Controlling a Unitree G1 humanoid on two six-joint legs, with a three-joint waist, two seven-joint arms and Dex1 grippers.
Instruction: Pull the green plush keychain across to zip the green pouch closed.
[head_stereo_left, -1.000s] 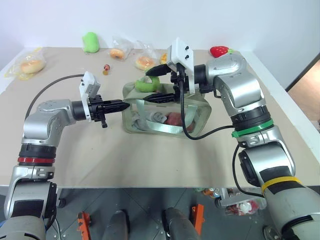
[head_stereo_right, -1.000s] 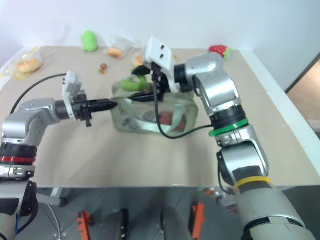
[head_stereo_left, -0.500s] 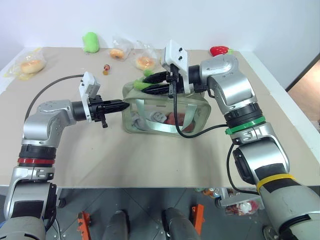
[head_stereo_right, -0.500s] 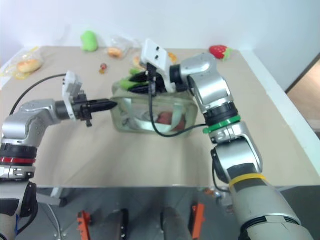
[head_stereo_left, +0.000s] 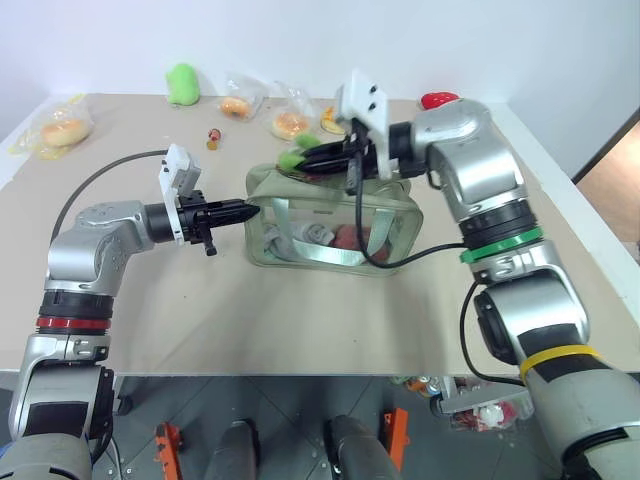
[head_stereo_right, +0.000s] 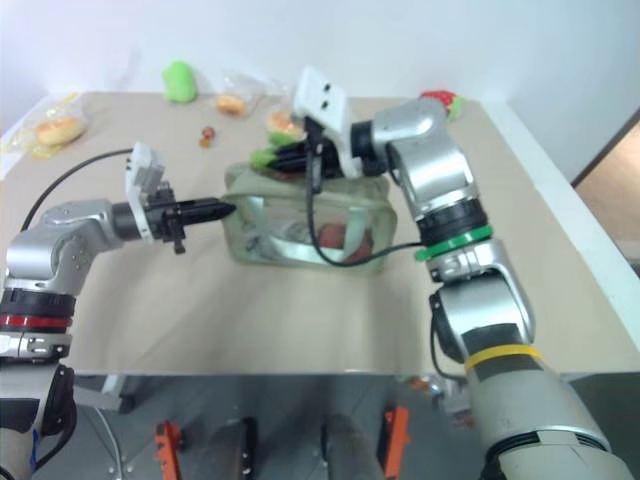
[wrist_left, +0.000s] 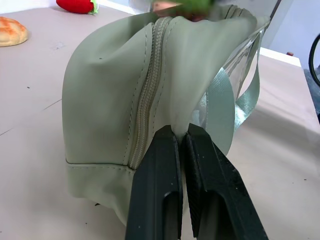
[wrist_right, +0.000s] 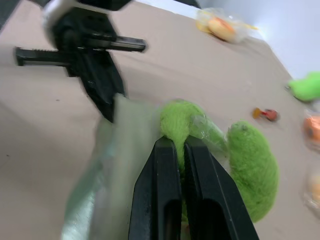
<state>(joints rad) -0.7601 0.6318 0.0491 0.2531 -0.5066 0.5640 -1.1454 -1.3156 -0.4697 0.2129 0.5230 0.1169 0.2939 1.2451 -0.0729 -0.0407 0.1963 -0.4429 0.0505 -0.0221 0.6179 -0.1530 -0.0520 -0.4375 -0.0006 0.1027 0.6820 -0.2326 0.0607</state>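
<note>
The right gripper (wrist_right: 181, 145), spread wide around the green plush keychain (wrist_right: 252, 167) 1 second ago, has now pressed its 2 fingers together on the plush and begun drawing it toward the right of the head views. Judgement: the pull step has just started, and most of the zipper travel remains.

The left gripper (wrist_left: 181, 137) has not moved; its fingers stay pinched on the end fabric of the green pouch (head_stereo_left: 330, 225), bracing it against the pull. This anchor is needed for the slider to run instead of the pouch sliding.

Location: the pouch sits at centre frame on the table (head_stereo_left: 300, 310); the keychain is at its top edge, near the pouch's left end.

Count:
- 1 pouch, 1 keychain, 2 grippers.
- 1 larger green plush (head_stereo_left: 181, 84), upper left.
- 1 red strawberry toy (head_stereo_left: 437, 100), upper right.
- 3 bagged buns: bun in a bag (head_stereo_left: 57, 130) at far left, 2 more at upper centre.
- 1 small red-and-yellow item (head_stereo_left: 213, 135), too small to identify.
</note>
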